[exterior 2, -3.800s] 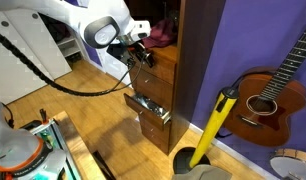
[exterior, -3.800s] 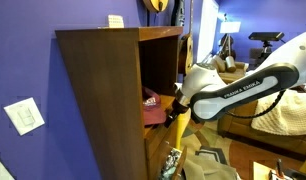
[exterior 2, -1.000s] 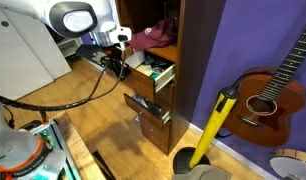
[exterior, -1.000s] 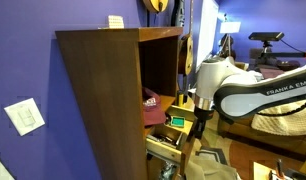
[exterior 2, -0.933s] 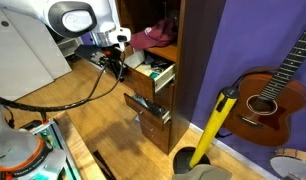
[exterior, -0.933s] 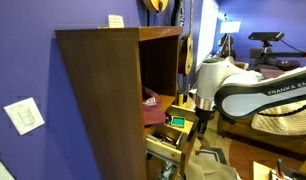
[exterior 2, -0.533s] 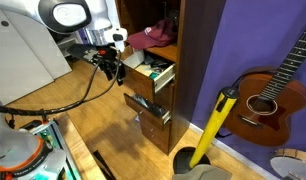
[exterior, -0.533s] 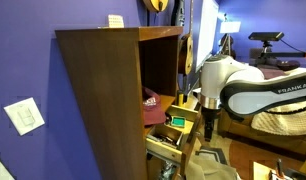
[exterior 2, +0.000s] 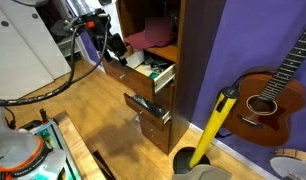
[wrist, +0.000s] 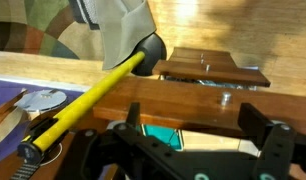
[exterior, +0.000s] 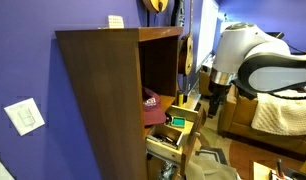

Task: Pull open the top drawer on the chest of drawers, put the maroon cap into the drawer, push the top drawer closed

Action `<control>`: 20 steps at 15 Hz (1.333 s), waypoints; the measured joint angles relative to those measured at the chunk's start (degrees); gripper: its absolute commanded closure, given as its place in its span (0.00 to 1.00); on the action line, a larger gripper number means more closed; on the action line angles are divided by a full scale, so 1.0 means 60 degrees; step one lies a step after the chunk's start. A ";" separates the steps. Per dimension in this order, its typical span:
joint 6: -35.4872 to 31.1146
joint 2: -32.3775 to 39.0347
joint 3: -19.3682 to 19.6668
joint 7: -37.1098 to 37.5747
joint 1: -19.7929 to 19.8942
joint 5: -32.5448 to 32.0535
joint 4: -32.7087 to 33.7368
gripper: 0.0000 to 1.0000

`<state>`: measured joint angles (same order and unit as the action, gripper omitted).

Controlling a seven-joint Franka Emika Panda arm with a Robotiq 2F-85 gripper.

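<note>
The chest of drawers (exterior: 103,100) (exterior 2: 188,60) is tall and dark brown. Its top drawer (exterior: 189,120) (exterior 2: 156,73) stands pulled out, and a teal item shows inside. The maroon cap (exterior: 150,106) (exterior 2: 143,40) lies in the open cubby above the drawer. My gripper (exterior: 214,101) (exterior 2: 115,47) (wrist: 193,112) is open and empty. It hangs just in front of the drawer and a little above it, clear of the drawer. In the wrist view the tan drawer front (wrist: 173,95) and its small knob (wrist: 225,98) lie beneath the spread fingers (wrist: 257,120).
A lower drawer (exterior 2: 148,108) (wrist: 208,68) with silvery clutter is also pulled out. A yellow-handled tool (exterior 2: 215,125) (wrist: 103,88) stands beside the cabinet, next to a guitar (exterior 2: 268,95). A sofa with a cushion (exterior: 283,115) stands behind the arm.
The gripper has let go of the top drawer's front, opened wide and risen up and away from it. The drawer stays pulled out; the cap has not moved.
</note>
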<state>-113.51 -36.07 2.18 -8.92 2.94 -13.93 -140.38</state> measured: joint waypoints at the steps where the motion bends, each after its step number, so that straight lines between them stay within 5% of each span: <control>1: -0.0074 -0.0013 -0.0015 0.0119 0.0008 -0.0010 0.0222 0.00; 20: -0.5410 0.3706 -0.0614 0.4100 0.0008 0.0825 0.2449 0.00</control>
<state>-145.97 -13.84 -1.50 15.68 2.99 -8.98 -125.69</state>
